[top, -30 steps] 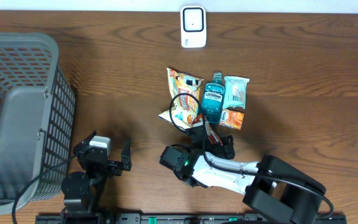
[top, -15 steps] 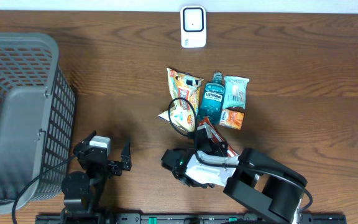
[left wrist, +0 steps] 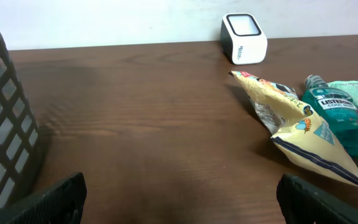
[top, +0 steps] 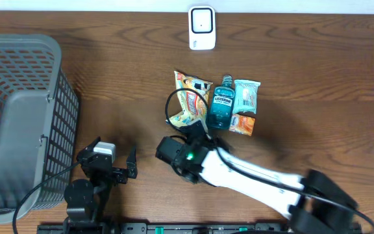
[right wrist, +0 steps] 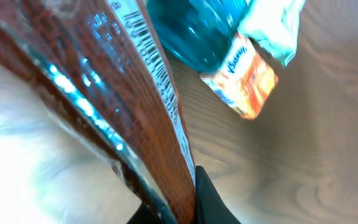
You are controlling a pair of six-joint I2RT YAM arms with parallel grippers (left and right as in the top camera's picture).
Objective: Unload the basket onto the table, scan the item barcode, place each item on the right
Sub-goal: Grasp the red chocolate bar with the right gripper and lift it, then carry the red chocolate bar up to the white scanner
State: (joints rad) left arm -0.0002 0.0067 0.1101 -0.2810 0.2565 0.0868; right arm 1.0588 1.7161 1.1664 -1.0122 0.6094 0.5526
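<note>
My right gripper (right wrist: 180, 200) is clenched on the edge of a glossy reddish-brown packet (right wrist: 123, 106), its dark fingers (right wrist: 207, 199) pinching the bottom of it in my right wrist view. A white strip with a black barcode (right wrist: 153, 62) runs along the packet's side facing that camera. Past it on the dark wooden table (top: 317, 78) lie a blue plastic mouthwash bottle (right wrist: 197, 28), a small orange packet (right wrist: 244, 84) and a pale green wrapper (right wrist: 272, 25). From overhead my right arm (top: 239, 172) covers the held packet, so I cannot tell whether it is off the table. The grip sits just on my side of a yellow crinkled snack bag (top: 190, 104), which lies touching the bottle. The white boxy scanner (top: 202, 27) stands at the far edge, well apart from the packet. My left gripper (left wrist: 179, 202) is released, its black fingers (left wrist: 55, 199) spread wide over bare wood, beside the tall grey plastic mesh basket (top: 18, 117) at my left.
</note>
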